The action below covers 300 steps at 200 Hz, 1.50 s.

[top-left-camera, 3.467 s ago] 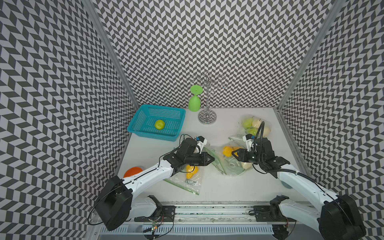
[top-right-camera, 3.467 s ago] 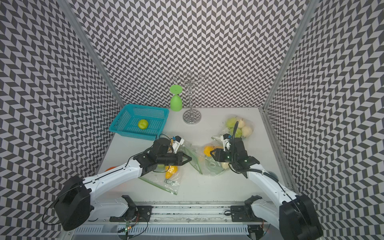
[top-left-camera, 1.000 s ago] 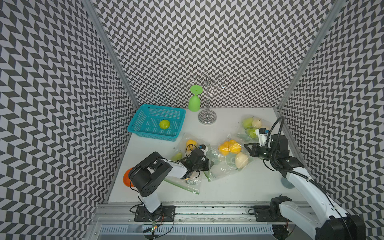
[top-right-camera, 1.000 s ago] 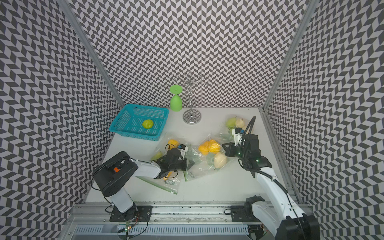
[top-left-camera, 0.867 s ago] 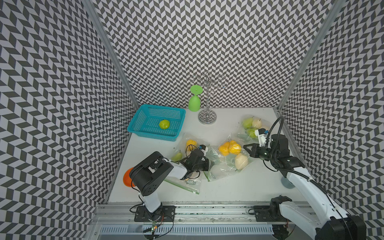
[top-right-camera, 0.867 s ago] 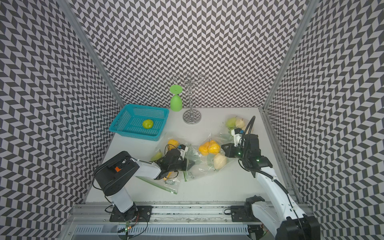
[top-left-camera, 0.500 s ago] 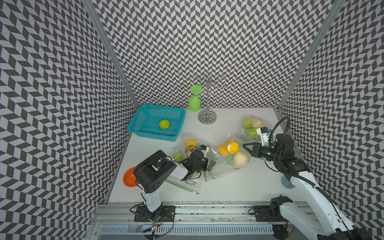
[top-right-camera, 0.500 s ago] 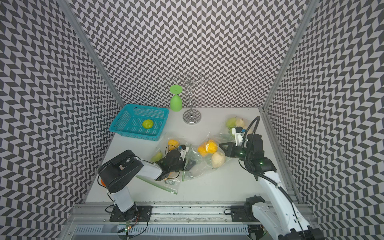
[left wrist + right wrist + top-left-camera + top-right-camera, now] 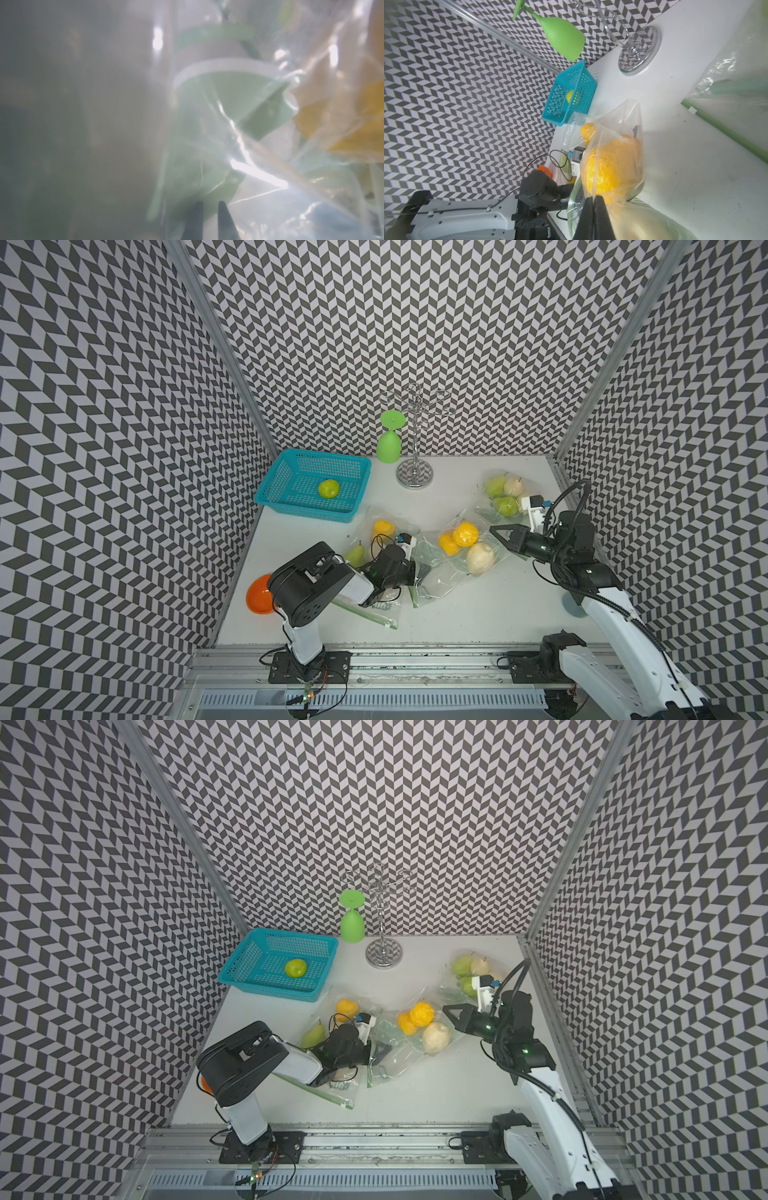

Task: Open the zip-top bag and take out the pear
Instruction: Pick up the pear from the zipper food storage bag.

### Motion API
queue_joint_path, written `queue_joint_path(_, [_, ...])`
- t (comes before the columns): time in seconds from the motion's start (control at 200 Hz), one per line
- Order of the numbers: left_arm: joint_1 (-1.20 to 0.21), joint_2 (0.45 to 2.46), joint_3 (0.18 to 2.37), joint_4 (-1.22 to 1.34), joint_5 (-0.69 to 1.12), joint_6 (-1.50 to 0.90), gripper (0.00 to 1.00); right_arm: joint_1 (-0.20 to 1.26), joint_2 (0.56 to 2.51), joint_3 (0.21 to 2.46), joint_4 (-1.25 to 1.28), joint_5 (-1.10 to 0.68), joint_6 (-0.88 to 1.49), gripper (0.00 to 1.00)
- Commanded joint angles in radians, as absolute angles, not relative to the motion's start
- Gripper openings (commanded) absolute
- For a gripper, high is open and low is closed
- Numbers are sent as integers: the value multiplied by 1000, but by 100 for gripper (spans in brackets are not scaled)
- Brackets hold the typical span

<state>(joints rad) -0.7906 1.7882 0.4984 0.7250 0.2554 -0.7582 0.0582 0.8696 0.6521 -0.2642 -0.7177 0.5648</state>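
only wrist views show | right tool pinched tight on zip-top bag (image 9: 616, 124), left tool part open

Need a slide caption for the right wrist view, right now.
Close-up: right jaws shut on the zip-top bag of yellow fruit, with the teal basket and green goblet beyond.
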Motion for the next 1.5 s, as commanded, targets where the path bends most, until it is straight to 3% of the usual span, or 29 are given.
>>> queue_joint_path(0.0, [-798,1795,459,573,233,-764,18,20,906,652,-278,-607,519,0])
queue_joint_path(0.11, [-797,1792,460,577,228,-772,18,1,946,634,-315,-541,474,4])
queue_joint_path(0.225, [-798,1798,466,581,235,-772,18,-8,984,623,-332,-462,446,35])
queue_joint_path(0.371, [-799,1793,469,591,244,-767,17,-14,973,654,-337,-445,408,53])
queue_joint_path(0.456, [-801,1792,471,605,256,-768,19,-14,955,670,-337,-461,376,61])
queue_joint_path(0.606, [-804,1779,463,638,272,-783,29,-1,957,710,-388,-461,328,64])
queue_joint_path(0.716, [-805,1746,453,668,290,-800,37,61,985,728,-381,-483,324,61])
queue_joint_path(0.821, [-807,1726,469,669,306,-807,47,219,1065,746,-315,-418,367,54])
queue_joint_path(0.936, [-810,1722,485,649,306,-809,55,357,1222,802,-235,-342,413,40])
queue_joint_path(1.117, [-813,1739,495,645,309,-812,60,407,1484,918,-175,-280,455,24])
queue_joint_path(1.347, [-813,1745,485,696,305,-819,68,437,1680,944,-127,-228,487,20])
queue_joint_path(1.497, [-812,1737,463,739,273,-825,75,464,1661,855,-69,-227,507,17])
